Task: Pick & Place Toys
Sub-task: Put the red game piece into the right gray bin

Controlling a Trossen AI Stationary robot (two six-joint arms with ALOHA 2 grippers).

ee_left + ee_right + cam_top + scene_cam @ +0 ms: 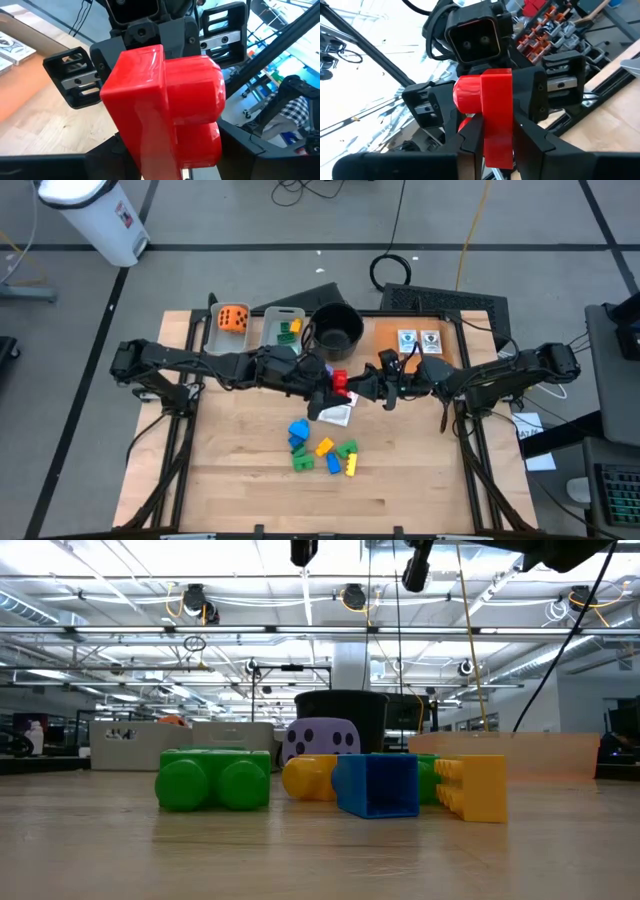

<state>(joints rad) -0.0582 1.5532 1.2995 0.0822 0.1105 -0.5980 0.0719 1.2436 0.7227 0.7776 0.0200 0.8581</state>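
the desk [250, 490] carries both arms stretched toward its middle, meeting nose to nose above the wood. the round black pot [337, 328] stands at the back, beside 2 grey bins [284, 326]; an orange die [233, 319] lies in the leftmost one. a cluster of blue, yellow and green blocks [322, 452] lies near the front centre. the right gripper [492, 137] has its fingers closed on a red block [339, 382]. the left gripper [155, 165] faces it; whether its fingers grip cannot be told.
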